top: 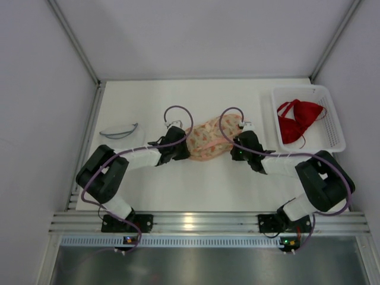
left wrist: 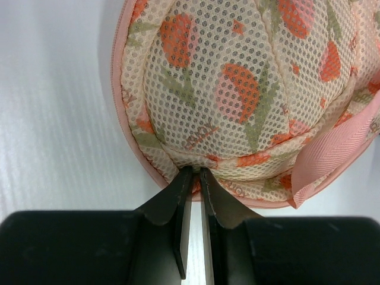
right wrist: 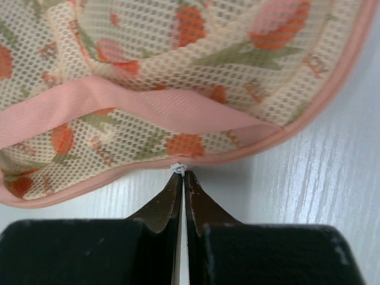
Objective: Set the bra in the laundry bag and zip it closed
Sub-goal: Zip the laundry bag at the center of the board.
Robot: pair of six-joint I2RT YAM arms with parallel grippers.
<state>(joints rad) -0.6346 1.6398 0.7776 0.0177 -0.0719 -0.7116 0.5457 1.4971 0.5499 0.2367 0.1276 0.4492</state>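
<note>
Left gripper (left wrist: 194,173) pinching rim of cream floral mesh laundry bag (left wrist: 237,89). Right gripper (right wrist: 181,176) clamped on small white zipper pull (right wrist: 177,169) at its fingertips. Red fabric bra (top: 298,119) in white plastic basket (top: 333,139), off right gripper's right side.

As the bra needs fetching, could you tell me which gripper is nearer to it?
Right. The right gripper pinches the zip pull at the bag's right edge, near the basket holding the bra; the left gripper grips the bag's left edge, farther off.

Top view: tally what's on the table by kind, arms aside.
Laundry bag: 1
Red bra: 1
White basket: 1
Clear curved item, maybe glasses: 1
Total: 4
</note>
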